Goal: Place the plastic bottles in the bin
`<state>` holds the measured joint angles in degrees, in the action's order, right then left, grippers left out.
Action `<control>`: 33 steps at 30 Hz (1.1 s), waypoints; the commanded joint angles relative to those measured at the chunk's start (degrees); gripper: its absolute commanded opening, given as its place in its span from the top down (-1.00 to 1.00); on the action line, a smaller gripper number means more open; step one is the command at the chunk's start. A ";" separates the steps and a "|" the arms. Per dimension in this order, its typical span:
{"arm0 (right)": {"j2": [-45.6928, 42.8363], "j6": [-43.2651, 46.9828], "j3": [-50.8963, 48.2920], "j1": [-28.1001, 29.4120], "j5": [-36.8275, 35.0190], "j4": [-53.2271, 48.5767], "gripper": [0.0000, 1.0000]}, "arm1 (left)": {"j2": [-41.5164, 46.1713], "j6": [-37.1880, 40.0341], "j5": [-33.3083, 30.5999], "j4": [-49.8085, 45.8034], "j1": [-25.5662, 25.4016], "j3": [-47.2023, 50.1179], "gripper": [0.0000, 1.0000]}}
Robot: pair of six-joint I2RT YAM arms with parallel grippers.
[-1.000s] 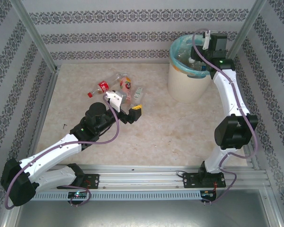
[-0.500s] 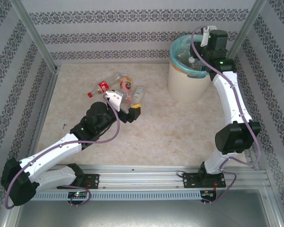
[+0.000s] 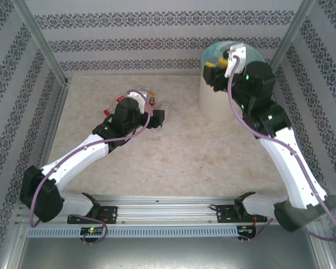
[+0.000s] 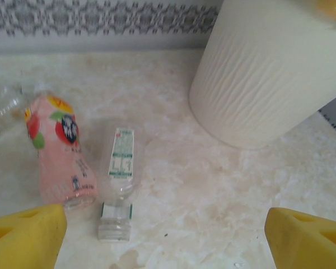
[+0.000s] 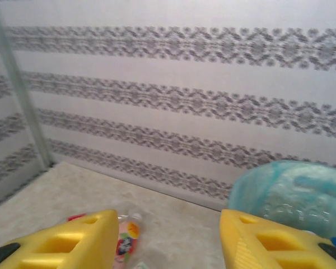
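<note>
Thin clear plastic: light, a little slippery, easy to dent, so I would grip across the middle of the body. The left hand (image 4: pixel 167 241) is wide open and empty, just before two lying on the tabletop (image 4: pixel 213 196): the pink-labelled bottle (image 4: pixel 59 151), then the green-labelled bottle (image 4: pixel 120 168). Further right stands the cream bin (image 4: pixel 269 73) — the right hand (image 5: pixel 168 241) beside it, fingers apart, holds nothing.

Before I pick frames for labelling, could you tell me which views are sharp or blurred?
Top external: evenly lit, sharp. Left wrist: the pink-labelled bottle and the green-labelled bottle are crisp, the yellow fingers of the left end effector soft. Right wrist: blurred throughout, wallpaper and the bin's turquoise liner smeared.
</note>
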<state>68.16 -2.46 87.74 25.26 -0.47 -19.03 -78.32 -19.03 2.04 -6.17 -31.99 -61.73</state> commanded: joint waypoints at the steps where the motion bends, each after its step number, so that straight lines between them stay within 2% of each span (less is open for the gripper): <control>1: -3.18 -0.01 -7.71 4.71 -1.53 2.89 -0.03 | -4.35 -4.20 5.30 -7.24 1.29 -3.70 -0.82; 7: -9.40 -0.06 -18.64 12.18 -8.25 5.76 -0.03 | -15.09 -3.61 6.89 -13.34 3.78 -10.58 -0.75; 10: -10.49 -0.85 -19.69 13.35 -9.64 5.68 -0.03 | -20.71 -3.44 8.64 -14.21 4.98 -14.32 -0.70; 16: -11.14 0.16 -19.59 14.02 -11.04 5.84 -0.03 | -31.42 -0.86 9.81 -18.94 5.17 -23.65 -0.44; 29: -11.23 2.06 -20.17 13.94 -12.89 6.03 -0.05 | -34.68 -1.16 8.07 -16.85 5.04 -17.61 -0.43; 31: -10.98 2.11 -19.98 14.03 -12.82 6.13 -0.05 | -35.52 -0.68 9.06 -16.70 5.05 -17.79 -0.31; 33: -10.59 2.29 -19.59 14.02 -12.65 6.06 -0.06 | -36.10 -0.38 9.21 -16.39 4.93 -17.94 -0.28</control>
<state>57.19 -1.13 67.92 38.52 -11.81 -14.44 -113.43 -20.80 10.55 -22.31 -27.14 -79.81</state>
